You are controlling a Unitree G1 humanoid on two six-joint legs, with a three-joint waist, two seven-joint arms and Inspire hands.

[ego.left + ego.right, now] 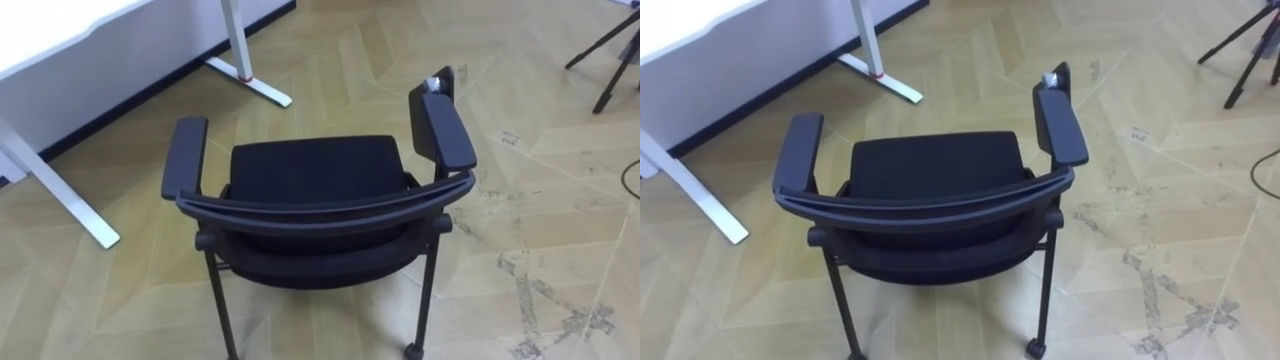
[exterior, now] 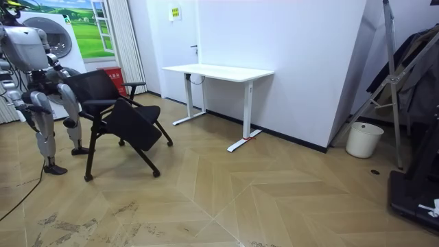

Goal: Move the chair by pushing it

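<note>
A black chair (image 1: 312,175) with two armrests and a curved back rail stands right below me on the wood floor, seat facing away. Its caster (image 1: 412,351) shows at the bottom. In the room view the chair (image 2: 113,110) is at the left and I stand just behind its back. My right hand (image 2: 22,104) hangs low by my side, clear of the chair and too small to read.
A white desk (image 1: 60,30) stands ahead on the left, its foot (image 1: 250,85) reaching towards the chair; the desk (image 2: 219,71) is against the white wall. Dark tripod legs (image 1: 610,50) stand at the far right. A white bin (image 2: 363,139) is by the wall.
</note>
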